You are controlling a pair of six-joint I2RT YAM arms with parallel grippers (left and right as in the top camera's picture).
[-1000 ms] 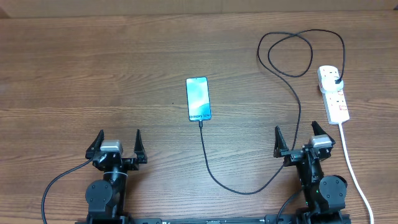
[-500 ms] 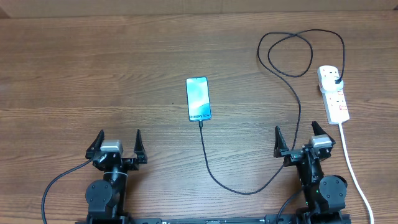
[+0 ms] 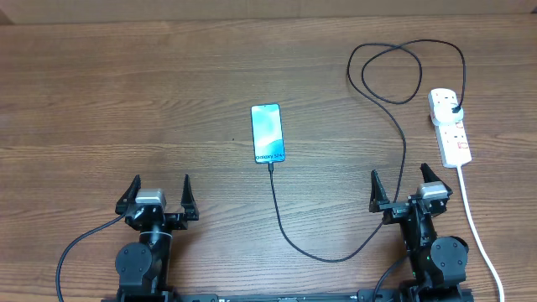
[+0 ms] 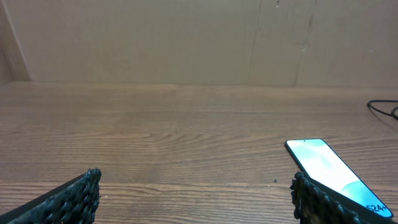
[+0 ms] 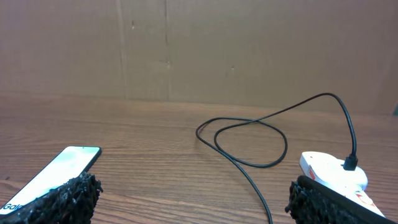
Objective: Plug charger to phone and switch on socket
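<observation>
The phone (image 3: 268, 133) lies face up mid-table, its light blue screen showing "Galaxy" text; it also shows in the left wrist view (image 4: 329, 169) and the right wrist view (image 5: 53, 175). The thin black charger cable (image 3: 394, 126) runs from the phone's near end, loops right and back, and its black plug sits in the white socket strip (image 3: 450, 126) at the right, also in the right wrist view (image 5: 333, 174). My left gripper (image 3: 158, 195) is open and empty near the front edge, left of the phone. My right gripper (image 3: 404, 191) is open and empty, just left of the strip's near end.
The strip's thick white cord (image 3: 477, 226) runs down the right side past my right arm. A brown cardboard wall (image 4: 186, 37) stands at the far table edge. The cable sags in a curve (image 3: 327, 256) between the two arms near the front.
</observation>
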